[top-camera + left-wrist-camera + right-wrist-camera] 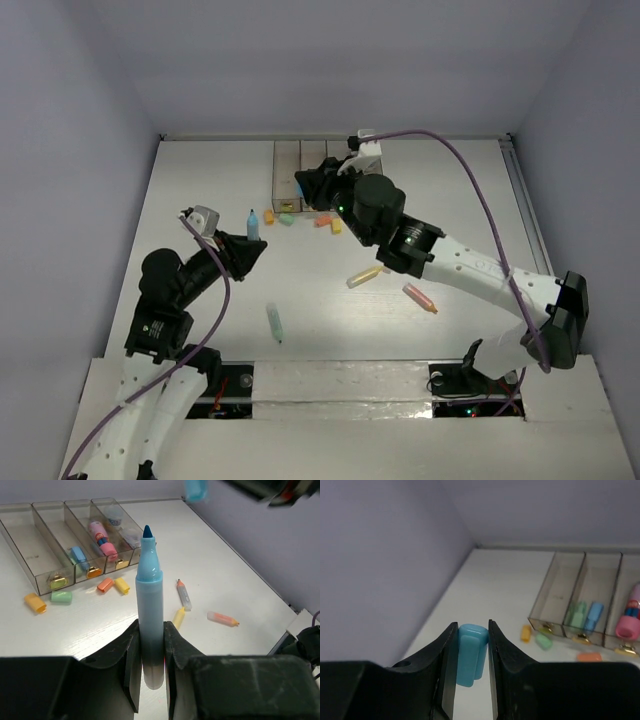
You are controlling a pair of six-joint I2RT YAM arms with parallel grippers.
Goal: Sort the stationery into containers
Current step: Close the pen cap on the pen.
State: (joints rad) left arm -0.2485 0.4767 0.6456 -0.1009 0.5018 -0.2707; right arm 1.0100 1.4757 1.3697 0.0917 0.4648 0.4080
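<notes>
The left gripper [150,632] is clenched on the lower barrel of an uncapped blue marker [149,587]. The marker stands upright between its fingers with the dark tip pointing up and away from the wrist. The right gripper [472,640] grasps a matching blue cap [471,654], pinched by its sides between the two pads.

In the left wrist view the cap shows as a blur above and beyond the marker's tip, a little to the right of it and well apart from it. The step in hand appears to be recapping the marker before it is sorted.

The containers [22,542] lie ahead of the left gripper and off to its left. Some bins already hold pieces, among them a pink marker [101,539]. Four loose caps [105,584] lie on the table just in front of the bins' near ends. Three stray markers [184,594] lie ahead of the gripper to its right.

The next move calls for bringing the cap's mouth into line with the marker's axis and then pressing the two together along that axis. Which end of the cap is open cannot be told from the right wrist view, so its orientation may need correcting first. The left grip must hold firm against the push, or the barrel could slide down through the fingers.
</notes>
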